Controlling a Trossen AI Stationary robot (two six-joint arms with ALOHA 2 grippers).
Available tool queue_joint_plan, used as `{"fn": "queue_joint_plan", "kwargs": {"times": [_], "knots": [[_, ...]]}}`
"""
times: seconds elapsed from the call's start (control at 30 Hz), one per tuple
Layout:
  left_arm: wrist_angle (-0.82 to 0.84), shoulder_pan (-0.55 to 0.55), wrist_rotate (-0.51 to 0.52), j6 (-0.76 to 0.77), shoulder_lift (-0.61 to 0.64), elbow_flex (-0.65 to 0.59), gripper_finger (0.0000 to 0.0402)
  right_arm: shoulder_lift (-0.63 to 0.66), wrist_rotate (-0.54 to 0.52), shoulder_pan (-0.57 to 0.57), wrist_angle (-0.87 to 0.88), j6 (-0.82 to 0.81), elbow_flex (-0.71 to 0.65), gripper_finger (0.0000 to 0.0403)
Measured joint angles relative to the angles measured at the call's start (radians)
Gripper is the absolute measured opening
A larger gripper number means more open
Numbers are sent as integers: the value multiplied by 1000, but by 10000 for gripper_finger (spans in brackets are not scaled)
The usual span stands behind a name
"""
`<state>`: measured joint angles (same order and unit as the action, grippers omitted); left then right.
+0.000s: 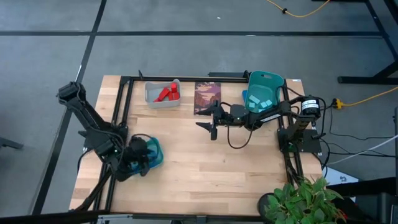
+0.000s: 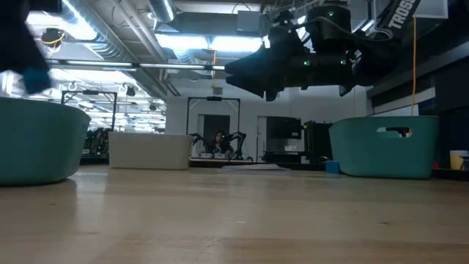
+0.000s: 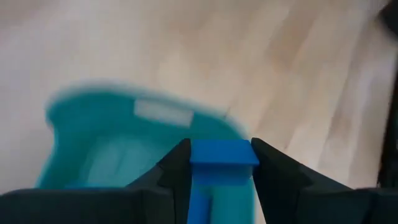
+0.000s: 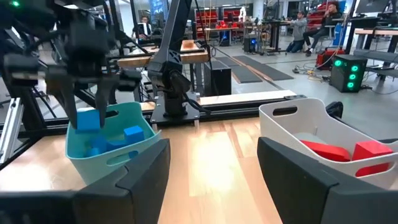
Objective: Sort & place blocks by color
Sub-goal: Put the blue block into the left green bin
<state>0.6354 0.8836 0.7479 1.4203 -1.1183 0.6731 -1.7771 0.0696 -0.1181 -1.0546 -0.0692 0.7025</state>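
Note:
My left gripper (image 1: 142, 155) hangs over the teal bin (image 1: 154, 151) at the table's near left and is shut on a dark blue block (image 3: 224, 154). More dark blue blocks (image 4: 132, 132) lie inside that bin. My right gripper (image 1: 209, 121) hovers open and empty above the middle of the table, pointing level toward the left. Red blocks (image 1: 166, 94) lie in the grey bin (image 1: 151, 98) at the back. Light cyan blocks (image 1: 261, 103) lie in a second teal bin (image 1: 264, 79) at the back right. My left gripper pinches the dark blue block by two opposite sides (image 3: 194, 163) between its two fingers. The fingers (image 4: 107, 93) slant downward from above. The block (image 4: 88, 119) sits at their free ends, lifted clear above the teal bin's open top.
A dark picture card (image 1: 207, 98) lies flat between the grey bin and the right teal bin. A black frame (image 1: 186, 78) runs along the table's far and side edges. Bare wood (image 1: 205, 174) stretches across the middle and near side. A potted plant (image 1: 298, 199) stands off the near right corner.

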Motion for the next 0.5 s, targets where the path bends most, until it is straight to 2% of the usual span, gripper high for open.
{"fn": "queue_joint_plan", "kwargs": {"times": [0.1,0.3,0.5], "knots": [[19,-42,-161,52,-8,-11,129,0,0,-4,0,2,0,245],[133,-151,-344,63,-15,-12,129,0,1,-6,4,-1,0,245],[113,-249,-482,-66,-15,-12,129,0,1,-6,6,-1,0,245]]}}
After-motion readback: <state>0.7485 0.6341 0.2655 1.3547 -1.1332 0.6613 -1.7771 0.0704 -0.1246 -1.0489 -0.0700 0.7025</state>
